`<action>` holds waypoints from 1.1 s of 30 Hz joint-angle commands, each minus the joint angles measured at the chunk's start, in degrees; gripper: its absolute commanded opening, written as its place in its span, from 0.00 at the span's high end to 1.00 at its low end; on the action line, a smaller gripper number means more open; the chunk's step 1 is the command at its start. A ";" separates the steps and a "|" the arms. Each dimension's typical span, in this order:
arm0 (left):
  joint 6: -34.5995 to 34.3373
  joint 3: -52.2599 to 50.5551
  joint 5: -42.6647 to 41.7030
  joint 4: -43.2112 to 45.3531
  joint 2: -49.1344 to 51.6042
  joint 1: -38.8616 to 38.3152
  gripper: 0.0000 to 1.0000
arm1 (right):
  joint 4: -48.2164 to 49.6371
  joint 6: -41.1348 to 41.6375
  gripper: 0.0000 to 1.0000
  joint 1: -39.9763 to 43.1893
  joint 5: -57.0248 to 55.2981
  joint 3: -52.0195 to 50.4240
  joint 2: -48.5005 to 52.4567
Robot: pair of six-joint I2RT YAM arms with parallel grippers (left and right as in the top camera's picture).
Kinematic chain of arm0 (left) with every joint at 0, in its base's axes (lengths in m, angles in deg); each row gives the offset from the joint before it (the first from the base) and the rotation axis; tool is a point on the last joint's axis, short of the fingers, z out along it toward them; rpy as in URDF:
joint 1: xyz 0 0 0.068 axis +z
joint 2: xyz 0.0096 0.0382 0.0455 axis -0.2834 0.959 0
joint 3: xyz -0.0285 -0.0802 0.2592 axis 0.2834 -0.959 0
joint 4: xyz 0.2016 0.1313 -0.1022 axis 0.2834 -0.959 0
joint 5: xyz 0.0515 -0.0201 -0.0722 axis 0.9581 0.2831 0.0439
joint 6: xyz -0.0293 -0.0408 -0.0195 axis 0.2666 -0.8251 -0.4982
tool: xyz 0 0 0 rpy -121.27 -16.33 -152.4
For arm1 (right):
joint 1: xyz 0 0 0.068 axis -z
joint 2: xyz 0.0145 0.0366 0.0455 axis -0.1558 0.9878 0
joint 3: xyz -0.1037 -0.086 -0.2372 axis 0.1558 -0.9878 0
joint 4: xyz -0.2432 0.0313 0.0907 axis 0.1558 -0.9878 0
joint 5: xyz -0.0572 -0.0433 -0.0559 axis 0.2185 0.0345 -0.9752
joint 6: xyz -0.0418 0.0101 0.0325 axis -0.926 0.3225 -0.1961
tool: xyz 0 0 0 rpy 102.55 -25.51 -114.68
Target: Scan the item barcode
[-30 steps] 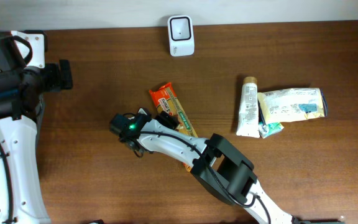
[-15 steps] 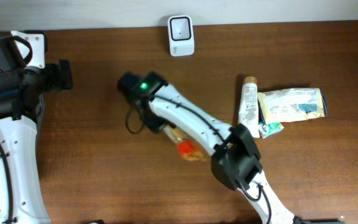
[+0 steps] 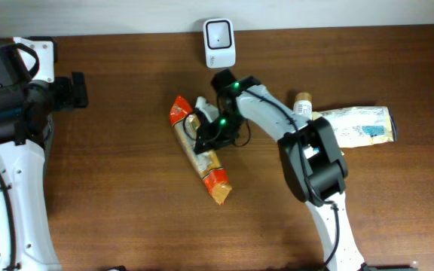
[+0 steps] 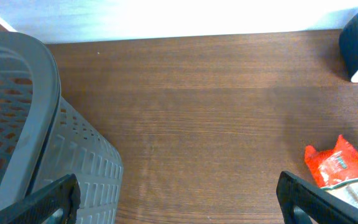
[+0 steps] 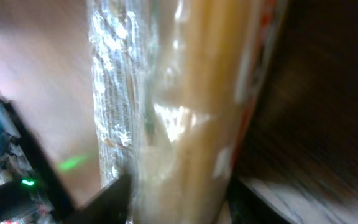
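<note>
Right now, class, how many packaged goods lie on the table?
3: pasta packet in the centre, tube and white pouch to the right. The right arm may hide more.

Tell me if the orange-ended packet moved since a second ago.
Yes: the packet has its top end farther left of the scanner now.

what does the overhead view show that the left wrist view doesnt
Overhead only: the cream tube, the white pouch and the right gripper around the middle of the long clear packet with red-orange ends. Both: the grey perforated plastic basket, the white barcode scanner, the packet's red end and the brown wooden table.
</note>
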 commanded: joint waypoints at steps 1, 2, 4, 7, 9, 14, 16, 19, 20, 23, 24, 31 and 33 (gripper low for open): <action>0.87 0.22 -0.44 0.09 -0.11 0.37 0.01 | -0.17 -1.25 0.49 -5.07 -5.46 -0.90 -0.83; 0.87 0.20 -0.44 0.09 -0.11 0.37 0.01 | 0.02 -0.83 0.69 -5.18 -5.46 -0.90 -0.70; 0.87 0.20 -0.44 0.09 -0.11 0.37 0.01 | 0.28 0.74 0.94 -4.61 -5.55 -0.90 -0.68; 0.87 0.20 -0.44 0.09 -0.11 0.37 0.01 | 1.14 2.64 0.96 -2.16 -6.95 -0.85 -0.70; 0.87 0.20 -0.44 0.09 -0.11 0.37 0.01 | 0.24 3.50 0.96 0.31 -6.93 -0.83 -0.72; 0.87 0.22 -0.44 0.09 -0.11 0.37 0.01 | -15.19 -17.11 0.96 9.01 38.84 2.12 -0.83; 0.87 0.20 -0.44 0.09 -0.11 0.37 0.01 | -20.09 -20.55 0.96 11.23 45.29 3.32 -1.27; 0.87 0.20 -0.44 0.09 -0.11 0.37 0.01 | -22.99 -15.63 0.96 13.77 49.96 5.46 -2.95; 0.87 0.20 -0.44 0.09 -0.11 0.37 0.01 | -24.20 -14.21 0.96 14.32 49.94 6.60 -3.17; 0.87 0.20 -0.44 0.09 -0.11 0.37 0.01 | -27.17 -13.03 0.96 17.22 49.64 12.98 -3.93; 0.87 0.20 -0.44 0.09 -0.11 0.37 0.01 | -25.73 -12.96 0.96 17.77 44.46 13.42 -3.93; 0.87 0.22 -0.44 0.09 -0.11 0.37 0.01 | -7.32 3.34 0.96 1.36 3.74 5.18 -3.74; 0.87 0.20 -0.44 0.09 -0.11 0.37 0.01 | -3.58 7.30 0.96 -0.35 -0.46 3.13 -3.10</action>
